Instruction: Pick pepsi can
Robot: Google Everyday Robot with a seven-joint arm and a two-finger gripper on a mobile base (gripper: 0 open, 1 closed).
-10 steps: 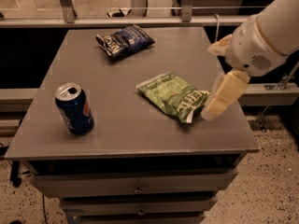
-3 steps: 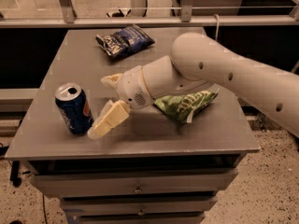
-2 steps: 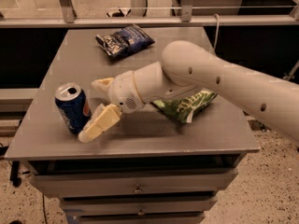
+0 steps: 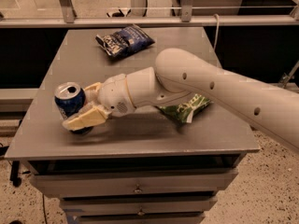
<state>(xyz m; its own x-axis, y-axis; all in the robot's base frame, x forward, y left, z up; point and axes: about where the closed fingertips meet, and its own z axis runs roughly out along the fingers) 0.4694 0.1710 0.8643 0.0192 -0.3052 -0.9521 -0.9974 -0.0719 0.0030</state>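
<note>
The pepsi can (image 4: pixel 68 99), dark blue with a silver top, stands upright near the front left of the grey table (image 4: pixel 140 139). My gripper (image 4: pixel 77 106) has reached it from the right. The jaws stand open on either side of the can. The near cream finger (image 4: pixel 87 117) crosses in front of the can's lower part and hides it. The far finger (image 4: pixel 93 87) lies just behind the can's right side. The can rests on the table.
A crinkled dark blue snack bag (image 4: pixel 124 40) lies at the back of the table. A green snack bag (image 4: pixel 186 110) lies right of centre, partly hidden under my arm (image 4: pixel 210 85). Drawers (image 4: pixel 136 186) sit below the table's front edge. A railing runs behind the table.
My gripper has moved left across the table from beside the green bag, and its jaws now straddle the can. The can has not moved.
</note>
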